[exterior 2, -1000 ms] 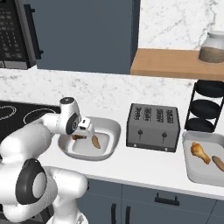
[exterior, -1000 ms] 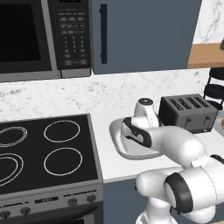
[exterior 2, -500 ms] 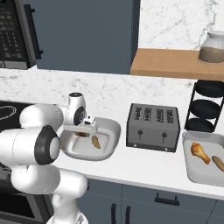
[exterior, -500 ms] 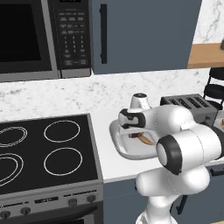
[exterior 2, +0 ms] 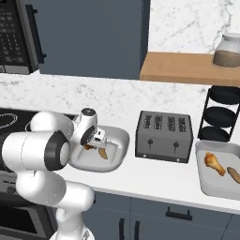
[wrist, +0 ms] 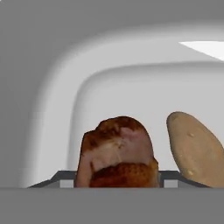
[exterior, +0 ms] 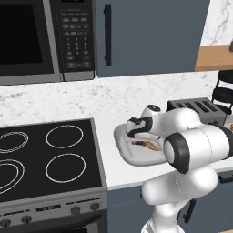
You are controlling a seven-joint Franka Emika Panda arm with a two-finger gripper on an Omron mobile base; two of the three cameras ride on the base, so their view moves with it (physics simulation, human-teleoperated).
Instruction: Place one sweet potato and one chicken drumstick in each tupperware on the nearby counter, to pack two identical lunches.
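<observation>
Gripper [exterior 2: 97, 140] low inside left tupperware [exterior 2: 121, 136] near stove-side edge of tabletop [exterior 2: 154, 176]. Darker chicken drumstick [wrist: 117, 153] sits directly between jaws, meaty end facing camera. Jaws partly apart around it; whether pads grip or have let go, cannot tell. Sweet potato [wrist: 194, 148] lies just beside drumstick, long axis roughly parallel. Second tupperware [exterior 2: 206, 180] at right end of tabletop already carries drumstick and potato.

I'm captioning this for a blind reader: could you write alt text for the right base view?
The gripper hangs low over a tupperware holding a drumstick and sweet potato, left of a toaster; a second filled tupperware sits far right.
</observation>
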